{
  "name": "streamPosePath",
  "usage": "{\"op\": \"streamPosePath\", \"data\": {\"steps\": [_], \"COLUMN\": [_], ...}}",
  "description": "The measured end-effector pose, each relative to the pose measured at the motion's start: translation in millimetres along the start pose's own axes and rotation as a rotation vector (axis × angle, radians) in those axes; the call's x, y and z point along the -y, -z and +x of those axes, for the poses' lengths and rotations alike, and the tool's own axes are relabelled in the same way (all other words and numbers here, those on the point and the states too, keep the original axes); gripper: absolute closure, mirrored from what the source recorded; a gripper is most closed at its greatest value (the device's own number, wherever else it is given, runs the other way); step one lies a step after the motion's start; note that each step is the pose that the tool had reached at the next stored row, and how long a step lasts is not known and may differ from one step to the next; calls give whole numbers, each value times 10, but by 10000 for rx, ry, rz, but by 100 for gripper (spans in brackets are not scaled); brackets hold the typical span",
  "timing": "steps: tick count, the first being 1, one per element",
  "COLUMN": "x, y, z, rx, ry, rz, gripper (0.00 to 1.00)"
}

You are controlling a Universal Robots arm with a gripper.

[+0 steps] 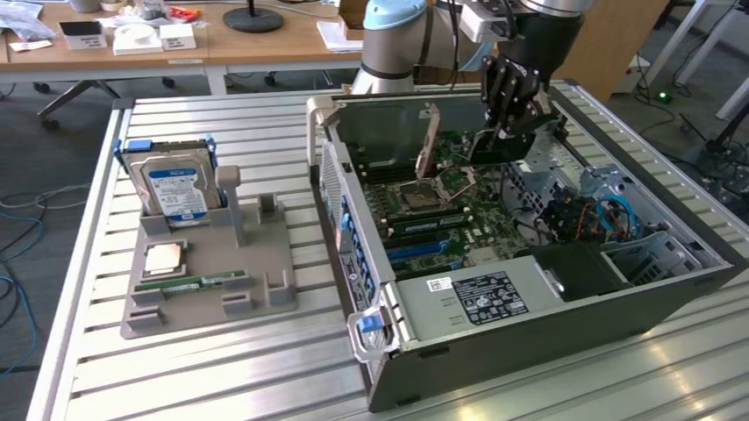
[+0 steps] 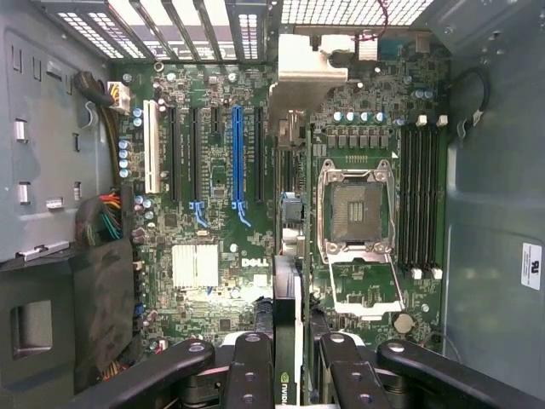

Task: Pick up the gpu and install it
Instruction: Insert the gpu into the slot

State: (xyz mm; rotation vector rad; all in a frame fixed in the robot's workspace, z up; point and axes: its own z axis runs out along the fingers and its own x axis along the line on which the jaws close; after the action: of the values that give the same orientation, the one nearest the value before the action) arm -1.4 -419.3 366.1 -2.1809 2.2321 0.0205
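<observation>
My gripper [image 1: 513,118] hangs inside the open computer case [image 1: 655,294], shut on the gpu [image 1: 489,151]. The gpu is a dark card held on edge above the motherboard [image 1: 451,219]; its pale metal bracket [image 1: 429,140] points toward the case's vented rear wall. In the wrist view the black fingers [image 2: 249,368] clamp the gpu [image 2: 288,298], which runs edge-on from my gripper [image 2: 289,362] up to the silver bracket [image 2: 308,68]. The card floats over the strip between the open processor socket [image 2: 356,209] and the expansion slots, a little to one side of the blue slot [image 2: 238,153].
On the exterior view's left, a grey parts holder [image 1: 263,263] carries a hard drive with a blue label [image 1: 175,186], a processor chip [image 1: 163,257] and a green memory stick [image 1: 191,282]. Cables [image 1: 585,215] and a black part crowd the case's right side.
</observation>
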Motion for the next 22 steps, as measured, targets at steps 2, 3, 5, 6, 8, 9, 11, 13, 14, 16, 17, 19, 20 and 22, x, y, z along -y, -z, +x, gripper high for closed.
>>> {"op": "streamPosePath", "data": {"steps": [2,3,5,6,8,9,11,13,14,16,17,19,20,22], "x": [-1,0,0,-1,0,-1,-1,0,0,-1,-1,-1,-1,-1], "y": [-15,-23,-37,-38,-39,-39,-40,-47,-50,-62,-68,-79,-83,-85], "z": [1,1,1,1,2,2,2,1,2,2,2,2,3,3], "rx": [0,-1,-4,-4,-2,-3,-2,1,-1,-2,-2,-2,-3,-4], "ry": [-1,0,0,0,0,-1,0,0,0,0,0,0,0,0], "rz": [0,-1,-1,-1,0,0,-1,0,0,-1,0,0,-1,0], "gripper": [74,74,74,74,74,74,74,74,74,74,74,74,74,74]}}
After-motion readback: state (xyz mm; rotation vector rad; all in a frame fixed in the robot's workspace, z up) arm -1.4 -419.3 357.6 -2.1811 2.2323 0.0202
